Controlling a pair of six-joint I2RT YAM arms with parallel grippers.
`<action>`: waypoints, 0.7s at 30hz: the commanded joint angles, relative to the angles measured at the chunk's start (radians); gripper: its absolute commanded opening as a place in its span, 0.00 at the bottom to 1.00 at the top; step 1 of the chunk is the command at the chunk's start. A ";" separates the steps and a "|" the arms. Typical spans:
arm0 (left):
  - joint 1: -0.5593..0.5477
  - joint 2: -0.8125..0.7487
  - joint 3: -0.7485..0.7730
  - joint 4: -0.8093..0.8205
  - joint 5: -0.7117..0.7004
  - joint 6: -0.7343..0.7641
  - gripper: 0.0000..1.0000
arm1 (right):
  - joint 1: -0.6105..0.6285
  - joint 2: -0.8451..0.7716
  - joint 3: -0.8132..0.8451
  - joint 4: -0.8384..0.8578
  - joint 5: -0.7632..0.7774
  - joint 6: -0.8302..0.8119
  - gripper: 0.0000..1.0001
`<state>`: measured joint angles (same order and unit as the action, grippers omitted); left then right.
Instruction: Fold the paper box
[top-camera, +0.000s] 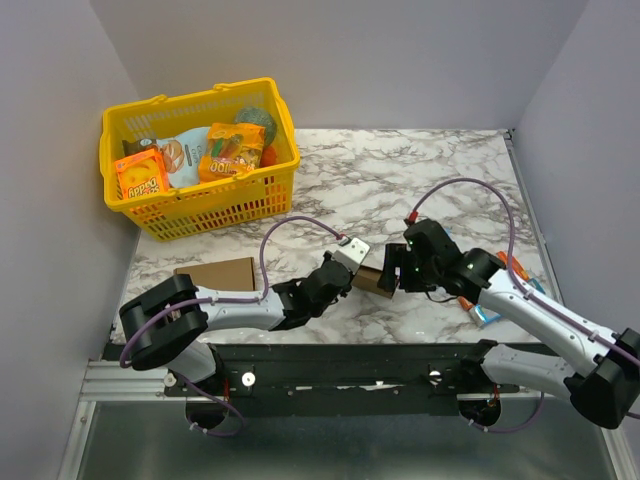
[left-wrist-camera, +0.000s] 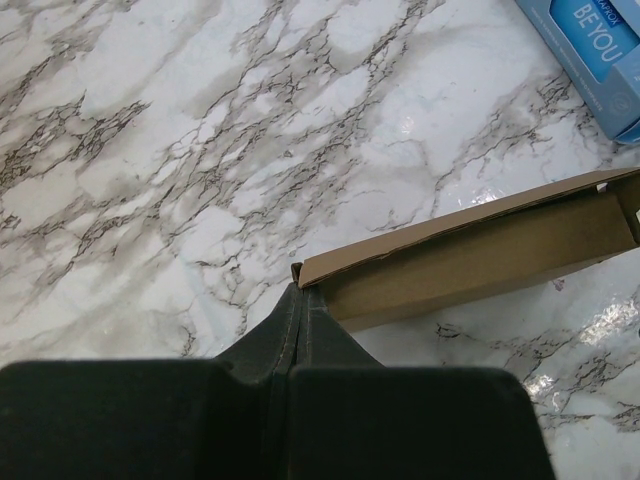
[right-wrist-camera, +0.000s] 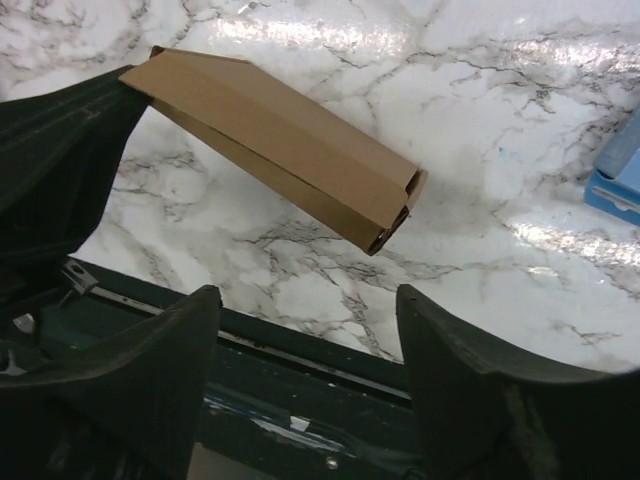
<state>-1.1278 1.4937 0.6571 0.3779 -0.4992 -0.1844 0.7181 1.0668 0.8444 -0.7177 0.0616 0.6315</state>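
Note:
The paper box (top-camera: 372, 281) is an opened-up brown cardboard box, held off the marble table between the two arms. My left gripper (top-camera: 351, 266) is shut on one corner of it; in the left wrist view the fingertips (left-wrist-camera: 298, 292) pinch the end of the paper box (left-wrist-camera: 470, 255). My right gripper (top-camera: 392, 270) is open just beyond the other end. In the right wrist view the paper box (right-wrist-camera: 280, 140) slants above my right gripper (right-wrist-camera: 305, 300), whose fingers stand wide apart with nothing between them. The left gripper (right-wrist-camera: 60, 150) shows at the box's far end.
A yellow basket (top-camera: 215, 205) of snack packets stands at the back left. A flat brown cardboard rectangle (top-camera: 216, 273) lies near the left arm. A blue packet (top-camera: 487, 312) lies under the right arm, and the same blue packet (right-wrist-camera: 615, 175) is at the right. The table's front edge (right-wrist-camera: 300, 345) is close.

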 joint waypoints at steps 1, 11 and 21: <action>-0.023 0.074 -0.045 -0.220 0.134 -0.032 0.00 | -0.025 -0.036 -0.017 -0.008 -0.040 0.077 0.84; -0.024 0.069 -0.048 -0.223 0.137 -0.032 0.00 | -0.177 -0.241 -0.232 0.296 -0.155 0.293 0.83; -0.026 0.068 -0.051 -0.221 0.137 -0.030 0.00 | -0.209 -0.367 -0.363 0.376 -0.068 0.438 0.78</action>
<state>-1.1278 1.4960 0.6594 0.3771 -0.4992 -0.1844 0.5209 0.7235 0.5236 -0.3969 -0.0509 0.9886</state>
